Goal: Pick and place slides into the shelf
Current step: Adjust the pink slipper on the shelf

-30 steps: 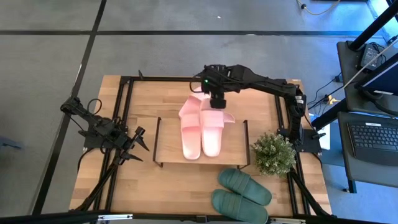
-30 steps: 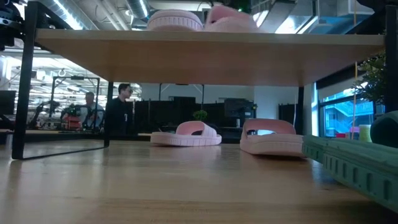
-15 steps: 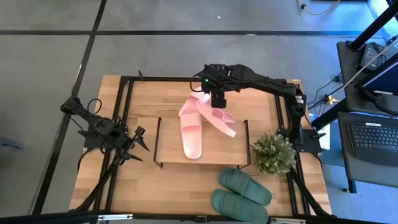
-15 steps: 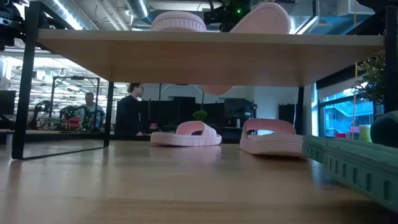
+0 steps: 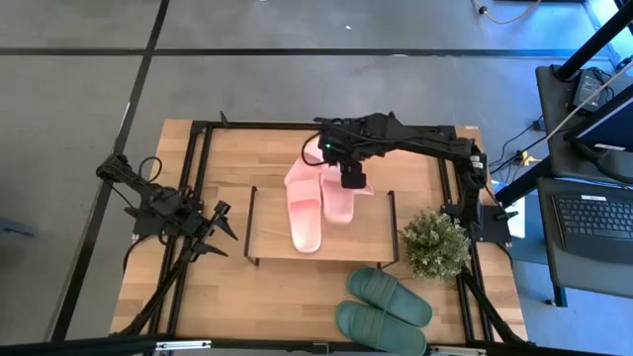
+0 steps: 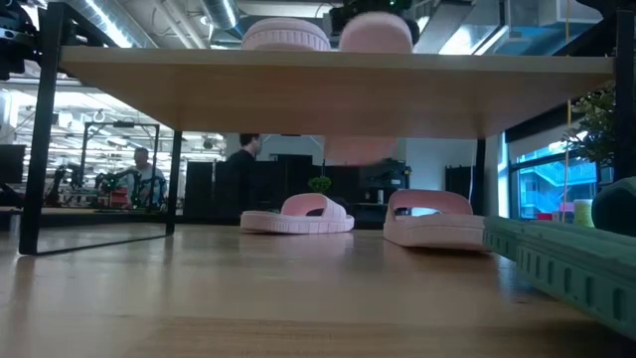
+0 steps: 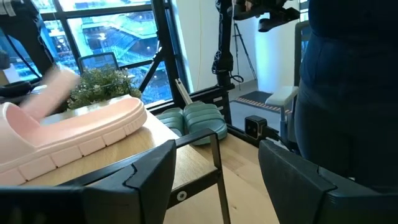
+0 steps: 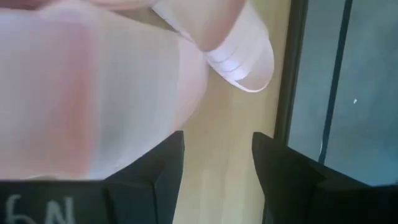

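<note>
A small bushy green potted plant (image 5: 435, 244) sits near the light wooden table's (image 5: 277, 297) right edge; two people (image 6: 241, 174) stand far behind.

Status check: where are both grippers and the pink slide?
Right gripper over the low wooden-topped shelf, part open and empty, next to a light pink rubber slide beside its mate. Left gripper open, parked table-left. Nothing in the way.

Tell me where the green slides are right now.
In the high view the green slides lie side by side on the table's near right corner, off the shelf, just below the potted plant.
</note>
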`<state>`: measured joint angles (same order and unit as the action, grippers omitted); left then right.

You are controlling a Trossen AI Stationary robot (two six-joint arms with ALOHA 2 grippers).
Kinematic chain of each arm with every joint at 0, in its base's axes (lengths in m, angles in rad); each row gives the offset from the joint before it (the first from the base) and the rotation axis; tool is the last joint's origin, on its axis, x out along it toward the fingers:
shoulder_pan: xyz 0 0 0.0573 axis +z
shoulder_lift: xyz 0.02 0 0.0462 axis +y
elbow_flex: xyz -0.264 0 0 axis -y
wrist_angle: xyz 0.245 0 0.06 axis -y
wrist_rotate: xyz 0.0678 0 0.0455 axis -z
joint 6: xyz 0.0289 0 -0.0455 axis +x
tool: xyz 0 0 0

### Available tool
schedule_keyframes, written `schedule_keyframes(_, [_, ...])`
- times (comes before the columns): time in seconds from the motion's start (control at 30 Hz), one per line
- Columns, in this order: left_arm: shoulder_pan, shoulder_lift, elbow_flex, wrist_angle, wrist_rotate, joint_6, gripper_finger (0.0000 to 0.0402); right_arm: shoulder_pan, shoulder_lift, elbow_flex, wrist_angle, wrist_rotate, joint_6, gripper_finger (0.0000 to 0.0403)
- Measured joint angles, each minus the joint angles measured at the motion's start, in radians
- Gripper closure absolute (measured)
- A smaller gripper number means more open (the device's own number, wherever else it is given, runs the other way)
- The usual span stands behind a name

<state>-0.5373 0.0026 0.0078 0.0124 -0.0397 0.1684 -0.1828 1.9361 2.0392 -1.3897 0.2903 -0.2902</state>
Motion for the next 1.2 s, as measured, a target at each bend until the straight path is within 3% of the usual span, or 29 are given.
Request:
schedule_keyframes(0.4, [0.000,0.000,0.000,0.000,0.000,-0.001,0.0180,0.016,-0.001,0.000,-0.003,-0.005,0.025,0.0212])
schedule_keyframes(0.57, [0.000,0.000,0.000,0.000,0.000,-0.001,0.0180,0.018,-0.001,0.000,-0.010,-0.106,0.021,0.0212])
schedule_keyframes(1.0, [0.000,0.000,0.000,0.000,0.000,-0.008,0.0180,0.006,-0.001,0.000,0.109,-0.099,0.025,0.0212])
schedule_keyframes(1.2, [0.000,0.000,0.000,0.000,0.001,-0.036,0.0180,-0.008,-0.001,0.000,0.061,-0.063,0.050,0.0212])
